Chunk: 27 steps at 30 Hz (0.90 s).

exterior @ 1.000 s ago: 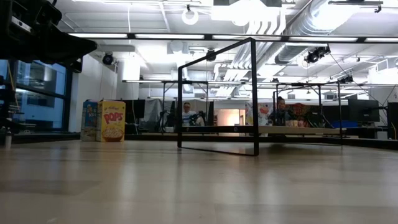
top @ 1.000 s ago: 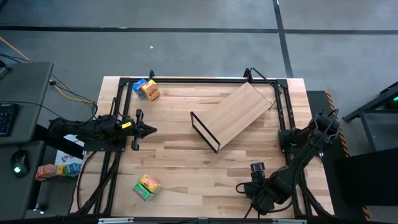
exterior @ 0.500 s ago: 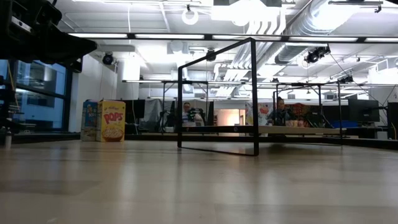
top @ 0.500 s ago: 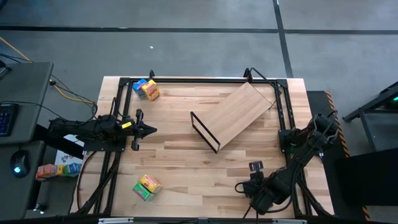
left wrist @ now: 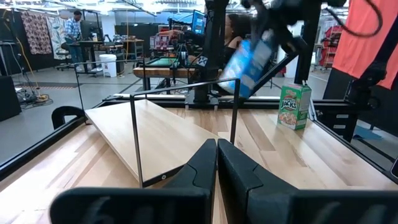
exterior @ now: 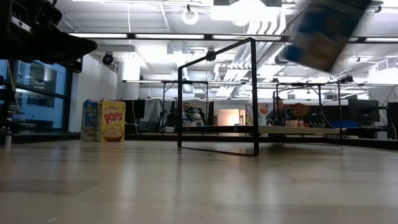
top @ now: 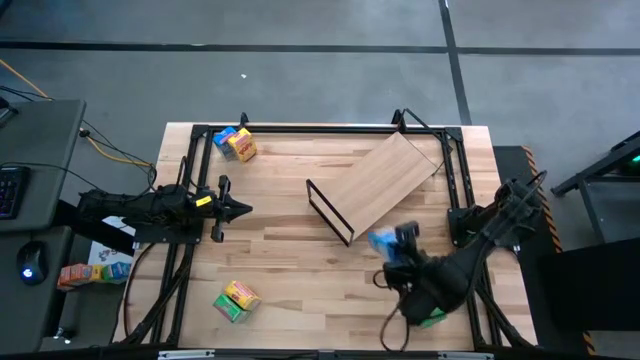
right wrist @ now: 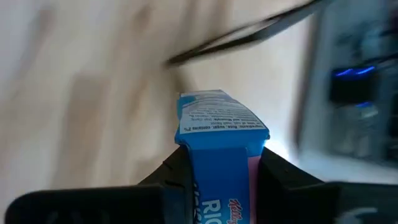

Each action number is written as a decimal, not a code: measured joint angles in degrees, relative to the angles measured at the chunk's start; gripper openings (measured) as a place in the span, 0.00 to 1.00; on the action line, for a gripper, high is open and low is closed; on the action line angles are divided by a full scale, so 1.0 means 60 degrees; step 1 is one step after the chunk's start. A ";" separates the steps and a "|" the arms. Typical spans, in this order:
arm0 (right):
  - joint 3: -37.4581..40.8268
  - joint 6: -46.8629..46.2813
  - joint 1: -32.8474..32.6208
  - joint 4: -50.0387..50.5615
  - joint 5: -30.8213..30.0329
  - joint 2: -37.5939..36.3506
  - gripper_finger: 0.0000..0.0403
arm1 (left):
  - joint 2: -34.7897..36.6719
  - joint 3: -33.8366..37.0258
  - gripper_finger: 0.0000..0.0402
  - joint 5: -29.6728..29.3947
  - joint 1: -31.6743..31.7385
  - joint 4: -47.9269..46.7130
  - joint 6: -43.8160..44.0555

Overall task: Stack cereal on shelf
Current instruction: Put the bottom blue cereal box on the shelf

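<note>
One blue cereal box (top: 383,240) was clamped in the right claw (top: 398,243), lifted near the shelf (top: 380,183) for stacking; the left claw (top: 236,209), fingers together, waited beside the shelf.

Right pincer (top: 392,243) clamped, raised above the table's near right; left pincer (top: 243,209) closed, waiting at left.

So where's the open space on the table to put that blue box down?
The right gripper holds the blue box by the shelf. The shelf board is bare. So is the tabletop between the left gripper, the shelf and the near boxes.
</note>
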<state>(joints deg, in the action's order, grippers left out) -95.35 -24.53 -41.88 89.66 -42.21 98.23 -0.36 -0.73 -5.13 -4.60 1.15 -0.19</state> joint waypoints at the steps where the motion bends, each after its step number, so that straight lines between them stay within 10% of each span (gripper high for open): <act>1: -0.0083 0.0212 0.0219 0.0053 -0.0298 -0.0023 0.20 | 0.0000 -0.0003 0.02 0.0004 0.0000 -0.0003 0.0000; 14: 0.1806 0.1672 0.4526 0.0074 -0.0147 -0.1297 0.20 | 0.0000 -0.0002 0.02 0.0000 0.0000 -0.0003 -0.0003; 22: 0.3372 -0.3958 0.7201 -0.0072 0.0856 -0.3950 0.21 | 0.0000 -0.0001 0.02 0.0004 0.0000 -0.0003 -0.0004; 27: 0.4020 -0.4806 0.8327 -0.1024 0.0847 -0.4952 0.21 | 0.0000 -0.0003 0.02 0.0004 0.0000 -0.0003 0.0000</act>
<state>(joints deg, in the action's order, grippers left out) -71.23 -53.36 8.08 83.52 -37.13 68.52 -0.36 -0.75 -5.10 -4.60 1.13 -0.19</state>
